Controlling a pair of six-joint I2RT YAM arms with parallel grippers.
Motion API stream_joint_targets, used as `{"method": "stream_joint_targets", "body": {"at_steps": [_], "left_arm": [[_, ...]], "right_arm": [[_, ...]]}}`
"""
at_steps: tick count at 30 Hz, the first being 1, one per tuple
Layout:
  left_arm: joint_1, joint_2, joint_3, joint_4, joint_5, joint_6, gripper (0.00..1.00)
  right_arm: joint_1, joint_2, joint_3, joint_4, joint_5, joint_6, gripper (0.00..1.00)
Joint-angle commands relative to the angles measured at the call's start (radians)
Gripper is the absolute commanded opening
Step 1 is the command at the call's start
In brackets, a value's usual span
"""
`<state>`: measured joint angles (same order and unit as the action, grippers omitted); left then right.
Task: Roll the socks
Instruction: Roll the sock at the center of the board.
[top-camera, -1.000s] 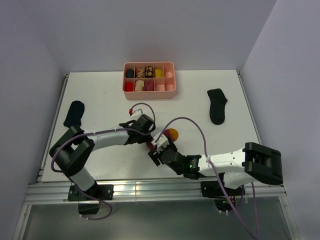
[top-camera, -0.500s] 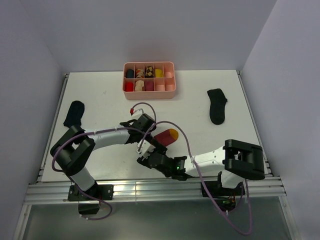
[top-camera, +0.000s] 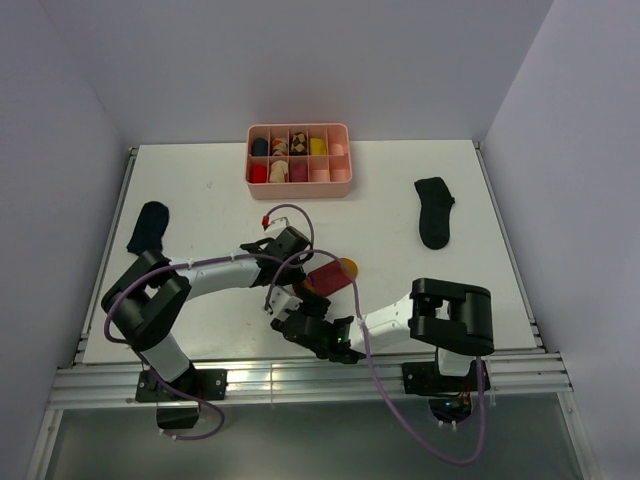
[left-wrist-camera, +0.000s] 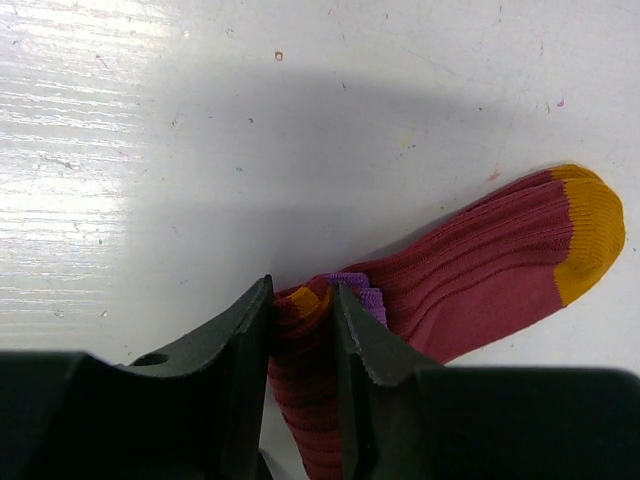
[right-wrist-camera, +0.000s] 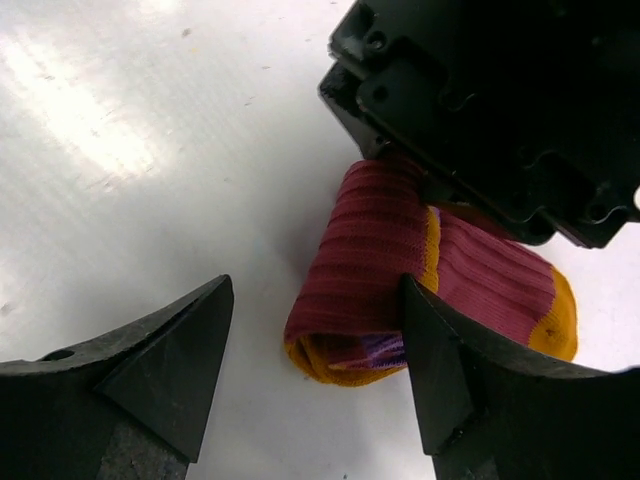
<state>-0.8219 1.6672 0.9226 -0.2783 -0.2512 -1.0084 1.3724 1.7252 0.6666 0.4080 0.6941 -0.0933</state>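
Observation:
The maroon ribbed sock (top-camera: 332, 275) lies near the table's middle front, its cuff end rolled and its orange toe pointing right. My left gripper (top-camera: 298, 272) is shut on the rolled end (left-wrist-camera: 300, 380), which fills the gap between the jaws; the flat foot (left-wrist-camera: 490, 270) stretches away to the right. My right gripper (top-camera: 284, 306) stands open just in front of the roll (right-wrist-camera: 365, 270), its right finger against the roll's side and bare table before the left one. One black sock (top-camera: 148, 226) lies far left and another (top-camera: 435, 212) far right, both flat.
A pink divided tray (top-camera: 299, 186) holding several small rolled items stands at the back centre. The left gripper's black body (right-wrist-camera: 500, 120) hangs over the roll. Purple cables loop over both arms. White walls close in the table on three sides.
My right arm has swung left and its gripper has slid left and nearer the front edge, now facing the roll's open end. The left gripper has kept its hold on the roll.

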Motion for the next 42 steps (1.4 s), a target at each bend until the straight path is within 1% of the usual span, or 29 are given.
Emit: {"method": "stream_joint_targets", "body": {"at_steps": [1, 6, 7, 11, 17, 22, 25, 28, 29, 31, 32, 35, 36, 37, 38, 39, 42], "left_arm": [[-0.010, 0.032, 0.004, -0.088, 0.027, 0.033, 0.33], [-0.010, 0.028, -0.002, -0.091, 0.026, 0.039, 0.33], [-0.010, 0.028, -0.004, -0.094, 0.027, 0.047, 0.33], [-0.010, 0.026, 0.004, -0.113, 0.012, 0.065, 0.33], [-0.008, 0.031, 0.018, -0.139, -0.005, 0.085, 0.33], [-0.010, 0.043, 0.025, -0.144, -0.003, 0.099, 0.33], [-0.008, 0.045, 0.028, -0.139, 0.004, 0.110, 0.33], [-0.010, 0.042, 0.032, -0.134, 0.013, 0.126, 0.33], [-0.010, 0.040, 0.030, -0.133, 0.015, 0.131, 0.33], [-0.010, 0.028, 0.027, -0.127, 0.021, 0.137, 0.34], [-0.010, 0.023, 0.025, -0.122, 0.024, 0.139, 0.35], [-0.010, 0.008, 0.022, -0.111, 0.038, 0.142, 0.38], [-0.010, 0.005, 0.021, -0.105, 0.041, 0.137, 0.40], [-0.010, -0.004, 0.019, -0.101, 0.041, 0.134, 0.41], [-0.010, -0.010, 0.016, -0.098, 0.044, 0.128, 0.47], [-0.010, -0.017, 0.013, -0.091, 0.043, 0.122, 0.50], [-0.008, -0.053, 0.005, -0.088, 0.017, 0.097, 0.57]], "right_arm": [[-0.002, 0.063, 0.039, -0.034, 0.038, 0.056, 0.73], [-0.009, 0.103, 0.060, -0.072, 0.097, 0.092, 0.71], [-0.010, 0.105, 0.064, -0.095, 0.123, 0.127, 0.70], [-0.016, 0.109, 0.083, -0.153, 0.197, 0.176, 0.68], [-0.022, 0.044, 0.060, -0.173, 0.168, 0.185, 0.68], [-0.030, 0.048, 0.060, -0.218, 0.159, 0.219, 0.67], [-0.045, 0.062, 0.068, -0.245, 0.140, 0.254, 0.63], [-0.062, 0.088, 0.080, -0.273, 0.117, 0.279, 0.52], [-0.074, 0.096, 0.083, -0.276, 0.114, 0.282, 0.40], [-0.082, 0.094, 0.074, -0.265, 0.085, 0.280, 0.24], [-0.085, 0.079, 0.071, -0.258, 0.073, 0.279, 0.12], [-0.085, 0.027, 0.028, -0.201, -0.008, 0.254, 0.00], [-0.087, 0.011, 0.018, -0.175, -0.033, 0.251, 0.00], [-0.091, -0.007, -0.002, -0.163, -0.100, 0.247, 0.00], [-0.096, -0.044, -0.013, -0.152, -0.137, 0.250, 0.00], [-0.111, -0.062, -0.021, -0.143, -0.180, 0.257, 0.00], [-0.165, -0.130, -0.051, -0.127, -0.394, 0.294, 0.00]]}}
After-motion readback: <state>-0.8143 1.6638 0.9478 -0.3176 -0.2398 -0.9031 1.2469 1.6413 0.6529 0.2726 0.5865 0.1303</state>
